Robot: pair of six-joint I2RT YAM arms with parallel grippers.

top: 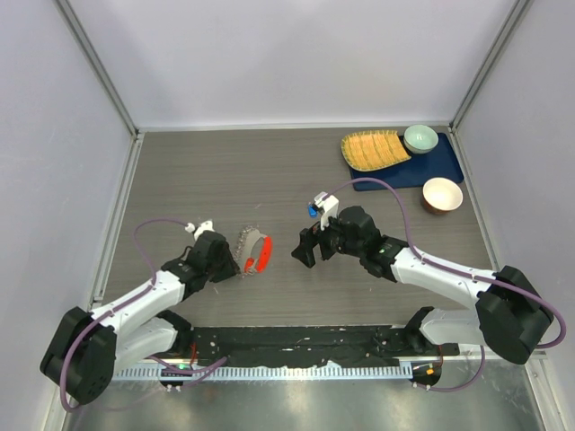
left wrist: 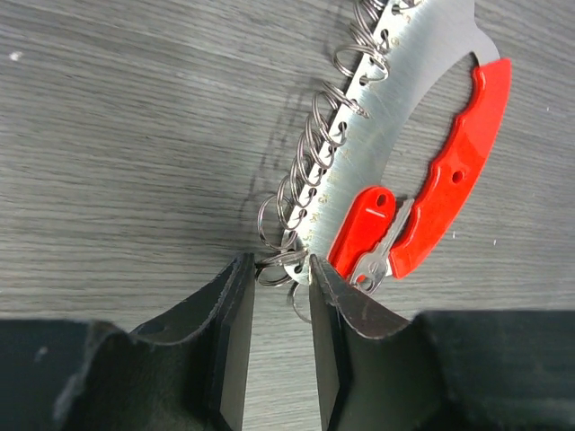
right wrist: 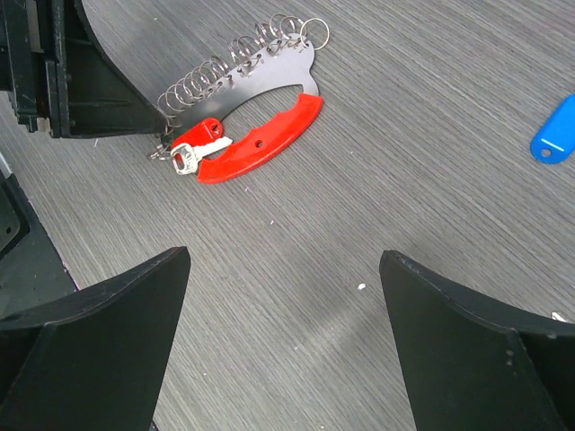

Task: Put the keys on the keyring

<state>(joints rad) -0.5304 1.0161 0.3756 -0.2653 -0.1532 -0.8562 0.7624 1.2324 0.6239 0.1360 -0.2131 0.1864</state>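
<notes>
Two arms (top: 144, 301) reach forward, low over the desk (top: 225, 171).
Narrowed, the left pincer (left wrist: 277, 269) straddles the keyring's end ring; the right pincer (right wrist: 285, 259) gapes wide, empty.

curved silver metal keyring (top: 249, 247): plate with wire split rings along its outer edge and a long red plastic fob on its inner edge; flat, left of table centre | small red-headed key (left wrist: 361, 224), plain silver key (left wrist: 382, 256): side by side against the fob's near end | blue-headed key (right wrist: 554, 133): flat near table centre, well apart

Left gripper (left wrist: 281, 269) closing around keyring (left wrist: 395, 108) end
</notes>
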